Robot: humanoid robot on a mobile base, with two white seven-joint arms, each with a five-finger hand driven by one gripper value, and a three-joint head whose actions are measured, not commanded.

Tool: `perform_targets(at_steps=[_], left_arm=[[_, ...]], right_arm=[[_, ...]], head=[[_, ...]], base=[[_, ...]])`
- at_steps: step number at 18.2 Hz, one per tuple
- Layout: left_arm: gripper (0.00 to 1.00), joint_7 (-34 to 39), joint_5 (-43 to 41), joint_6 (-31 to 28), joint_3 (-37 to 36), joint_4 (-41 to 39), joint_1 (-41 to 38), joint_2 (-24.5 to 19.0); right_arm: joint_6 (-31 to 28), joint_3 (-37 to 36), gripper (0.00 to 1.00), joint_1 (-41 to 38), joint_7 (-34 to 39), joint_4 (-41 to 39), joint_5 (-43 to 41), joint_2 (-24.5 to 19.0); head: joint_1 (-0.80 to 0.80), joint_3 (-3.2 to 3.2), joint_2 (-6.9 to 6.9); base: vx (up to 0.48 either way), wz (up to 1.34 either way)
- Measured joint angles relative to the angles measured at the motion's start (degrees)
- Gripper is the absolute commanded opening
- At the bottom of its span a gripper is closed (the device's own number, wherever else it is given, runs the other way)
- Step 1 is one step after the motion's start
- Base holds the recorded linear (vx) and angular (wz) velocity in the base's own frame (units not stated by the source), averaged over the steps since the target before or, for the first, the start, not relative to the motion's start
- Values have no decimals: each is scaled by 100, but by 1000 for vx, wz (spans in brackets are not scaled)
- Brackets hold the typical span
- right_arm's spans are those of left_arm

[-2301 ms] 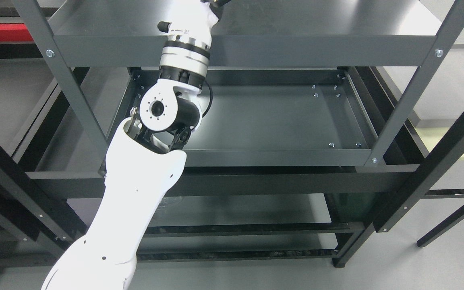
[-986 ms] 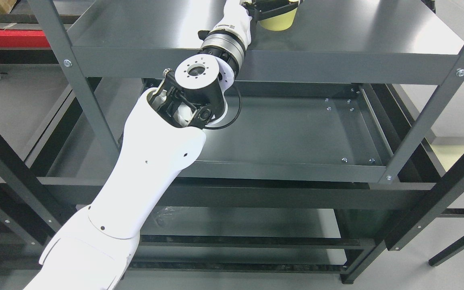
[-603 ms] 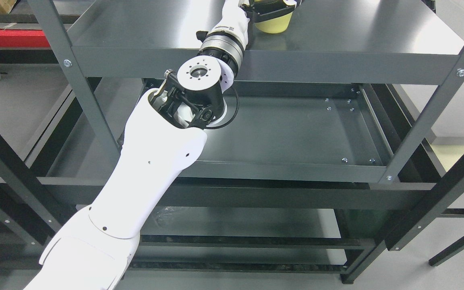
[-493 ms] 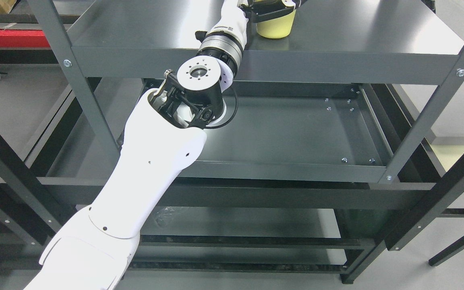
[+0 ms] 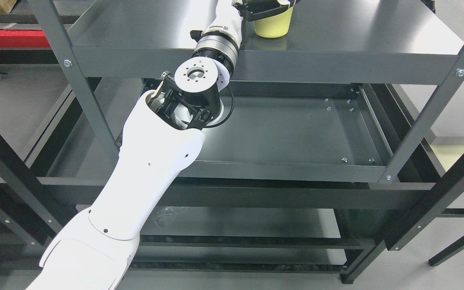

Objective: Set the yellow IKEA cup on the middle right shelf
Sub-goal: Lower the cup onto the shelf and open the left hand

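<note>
White-shelled left arm [image 5: 143,161]; black elbow joint, silver bolted disc, looped black cable.

One yellow cup [image 5: 272,27] at twelve o'clock on the uppermost visible level. One robot arm [image 5: 151,157] in view — coming in from seven o'clock. One grey shelving unit [image 5: 256,60] shows four stacked levels. A second, black-framed rack [image 5: 429,197] stands at four o'clock — two racks counted. One red bar [image 5: 4,38] at ten o'clock.
</note>
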State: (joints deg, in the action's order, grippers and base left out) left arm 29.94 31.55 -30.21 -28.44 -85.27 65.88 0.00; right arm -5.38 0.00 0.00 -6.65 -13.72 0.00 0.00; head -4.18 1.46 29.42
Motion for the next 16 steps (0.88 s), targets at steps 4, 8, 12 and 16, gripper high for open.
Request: perform_targets(at_steps=[4, 8, 12, 16], left_arm=[[99, -4, -20, 6, 24, -102, -94, 0], [99, -4, -28, 41, 49, -253, -254, 0], [99, -4, -29, 186, 83, -435, -421, 0], [99, -5, -28, 407, 123, -645, -605, 0]], right_arm=[[0, 0, 99, 0, 0, 0, 0, 0], [-1, 0, 99, 0, 0, 0, 0, 0], [0, 0, 99, 0, 0, 0, 0, 0], [0, 0, 99, 0, 0, 1, 0, 0]], head=[[0, 0, 0], [0, 0, 0], [0, 0, 0], [0, 0, 0]], base=[[0, 0], [0, 0], [0, 0], [0, 0]])
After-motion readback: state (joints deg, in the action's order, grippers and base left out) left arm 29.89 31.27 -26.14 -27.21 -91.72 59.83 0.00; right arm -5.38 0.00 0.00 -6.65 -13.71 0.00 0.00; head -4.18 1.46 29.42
